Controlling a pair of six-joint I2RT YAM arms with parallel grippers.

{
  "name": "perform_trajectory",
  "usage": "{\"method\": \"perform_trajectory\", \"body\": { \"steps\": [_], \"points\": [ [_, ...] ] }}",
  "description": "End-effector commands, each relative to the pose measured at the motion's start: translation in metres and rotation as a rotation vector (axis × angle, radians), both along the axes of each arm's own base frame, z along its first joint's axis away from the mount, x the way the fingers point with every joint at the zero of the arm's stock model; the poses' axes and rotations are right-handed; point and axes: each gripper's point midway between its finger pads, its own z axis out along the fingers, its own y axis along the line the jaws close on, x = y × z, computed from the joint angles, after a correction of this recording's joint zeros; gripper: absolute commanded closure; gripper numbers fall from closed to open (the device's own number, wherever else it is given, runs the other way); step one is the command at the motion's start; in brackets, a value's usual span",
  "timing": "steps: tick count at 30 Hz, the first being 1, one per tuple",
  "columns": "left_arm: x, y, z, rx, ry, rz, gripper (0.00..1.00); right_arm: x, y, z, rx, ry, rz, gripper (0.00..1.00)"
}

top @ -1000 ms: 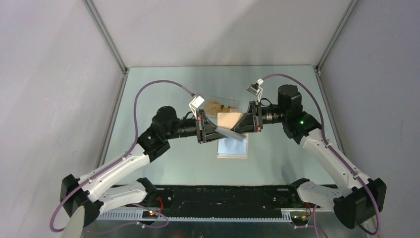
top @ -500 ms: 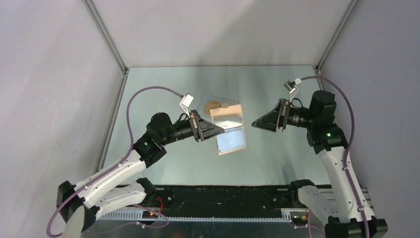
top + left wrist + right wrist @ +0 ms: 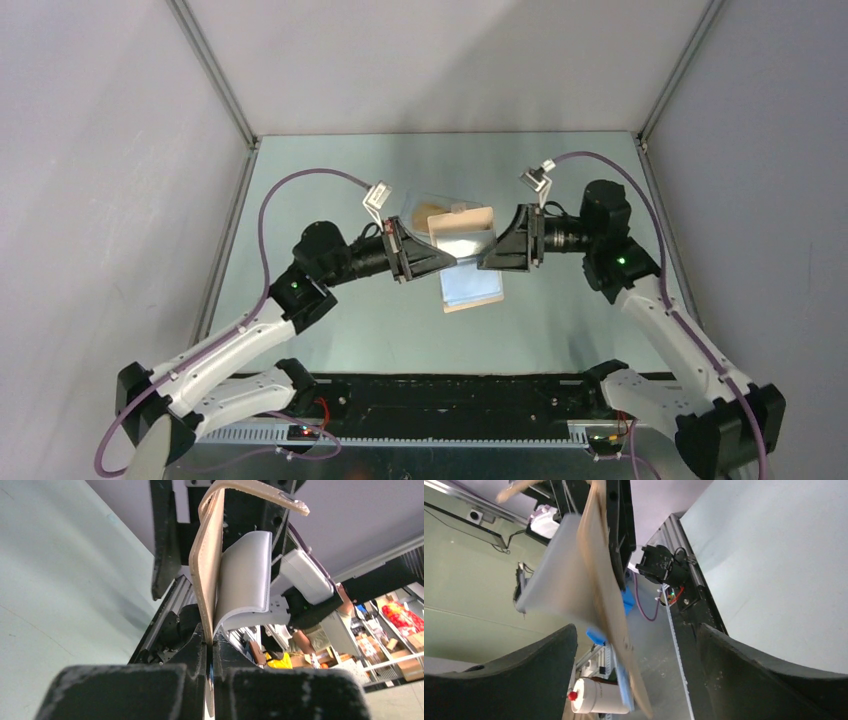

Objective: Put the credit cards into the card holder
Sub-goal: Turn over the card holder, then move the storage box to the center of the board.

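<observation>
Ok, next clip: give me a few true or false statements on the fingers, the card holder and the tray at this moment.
1. The left fingers are clamped on an edge of the card holder. True.
2. The right fingers are shut on a credit card. False: they are open, one on either side of the card holder's edge.
3. The card holder is folded closed. False: it is open, with its blue inner panel showing.
4. A clear tray lies on the table beyond the card holder. True.
</observation>
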Motion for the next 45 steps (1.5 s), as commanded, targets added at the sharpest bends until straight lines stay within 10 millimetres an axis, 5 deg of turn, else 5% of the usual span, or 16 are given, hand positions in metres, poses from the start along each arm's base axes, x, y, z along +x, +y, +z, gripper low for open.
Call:
{"method": "perform_trajectory", "body": {
  "steps": [1, 2, 6, 7, 8, 12, 17, 22, 24, 25, 27, 29, 32, 35, 42, 45],
  "points": [
    [-0.013, -0.002, 0.021, -0.04, -0.063, -0.079, 1.0, 0.01, 0.023, 0.034, 0.091, -0.057, 0.04, 0.17],
    [-0.014, -0.003, 0.018, -0.034, -0.063, -0.083, 1.0, 0.012, 0.025, 0.037, 0.087, -0.051, 0.041, 0.24],
    [-0.014, -0.003, 0.005, -0.004, -0.075, -0.088, 1.0, 0.019, 0.033, 0.033, 0.08, 0.005, 0.048, 0.83],
    [-0.015, -0.002, 0.004, -0.001, -0.081, -0.086, 0.95, 0.02, 0.033, 0.033, 0.081, 0.019, 0.044, 0.98],
    [-0.015, -0.002, 0.0, 0.004, -0.078, -0.085, 0.78, 0.021, 0.033, 0.032, 0.079, 0.026, 0.032, 1.0],
    [-0.017, 0.007, -0.001, -0.012, -0.094, -0.042, 0.36, 0.028, 0.028, 0.037, 0.077, 0.02, -0.059, 1.0],
    [-0.019, 0.007, -0.004, -0.022, -0.095, -0.038, 0.28, 0.034, 0.026, 0.049, 0.114, 0.015, -0.146, 1.0],
    [-0.025, -0.001, -0.01, -0.016, -0.09, -0.07, 0.46, 0.034, 0.027, 0.053, 0.14, 0.043, -0.178, 1.0],
    [-0.022, -0.002, -0.01, -0.019, -0.096, -0.055, 0.7, 0.033, 0.029, 0.05, 0.136, 0.064, -0.177, 1.0],
    [-0.02, -0.002, -0.012, -0.015, -0.095, -0.047, 0.9, 0.033, 0.029, 0.047, 0.127, 0.072, -0.173, 1.0],
    [-0.018, -0.001, -0.015, -0.009, -0.102, -0.032, 0.99, 0.034, 0.029, 0.038, 0.098, 0.091, -0.188, 1.0],
    [-0.016, 0.0, -0.016, -0.008, -0.103, -0.018, 1.0, 0.04, 0.025, 0.024, 0.052, 0.105, -0.232, 0.87],
    [-0.018, 0.003, -0.019, -0.011, -0.094, -0.013, 1.0, 0.052, 0.013, 0.002, -0.027, 0.135, -0.328, 0.53],
    [-0.028, 0.002, -0.021, -0.009, -0.098, -0.054, 1.0, 0.066, 0.003, -0.012, -0.067, 0.155, -0.381, 0.35],
    [-0.046, -0.004, -0.015, -0.016, -0.121, -0.127, 1.0, 0.079, 0.01, -0.036, -0.112, 0.202, -0.357, 0.33],
    [-0.049, -0.003, -0.012, -0.023, -0.136, -0.135, 1.0, 0.079, 0.015, -0.047, -0.143, 0.218, -0.342, 0.43]
  ]
}}
